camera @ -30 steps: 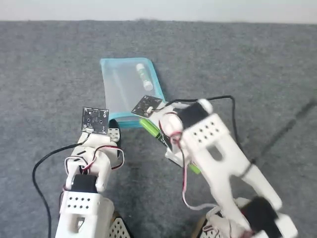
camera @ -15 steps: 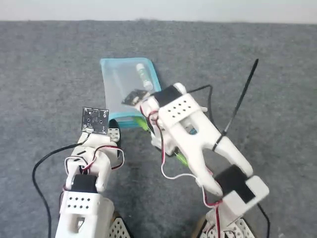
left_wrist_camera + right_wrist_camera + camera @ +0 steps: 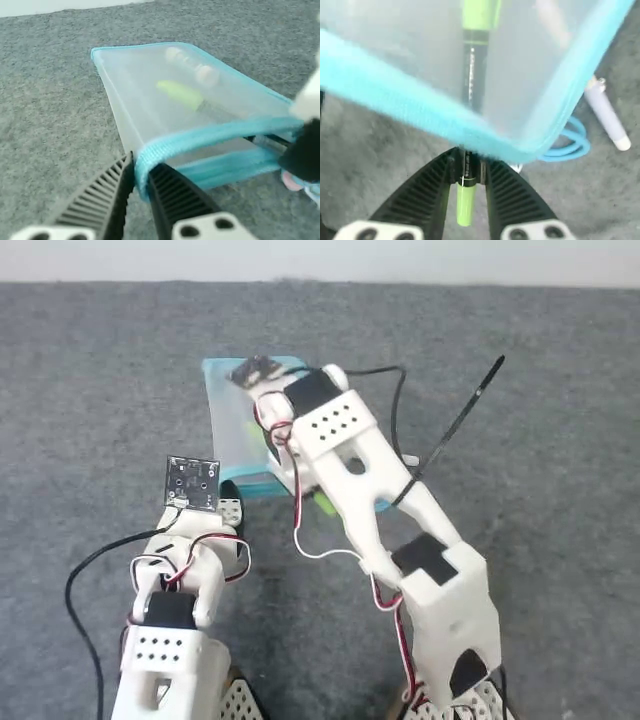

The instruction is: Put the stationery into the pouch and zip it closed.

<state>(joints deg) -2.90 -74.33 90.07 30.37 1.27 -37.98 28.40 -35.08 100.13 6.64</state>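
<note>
A translucent pouch (image 3: 232,425) with blue trim lies on the grey carpet, its open mouth toward the arms. My left gripper (image 3: 139,167) is shut on the blue zipper edge (image 3: 200,137) at the mouth's corner, seen from above at the left gripper (image 3: 232,502). My right gripper (image 3: 468,160) is shut on a green and black marker (image 3: 470,90), whose front part lies inside the pouch (image 3: 410,45). The right arm (image 3: 330,430) stretches over the pouch. From the left wrist view the marker (image 3: 182,95) and a white tube (image 3: 192,67) show through the pouch (image 3: 130,100).
A white pen-like stick (image 3: 606,114) and a blue cord loop (image 3: 572,145) lie on the carpet just outside the pouch's side. A black cable tie (image 3: 455,430) sticks out from the right arm. Grey carpet (image 3: 540,360) surrounds everything.
The right arm has swung forward and to the left over the pouch, carrying the marker from beside the mouth into it. The left arm has stayed still on the corner.
</note>
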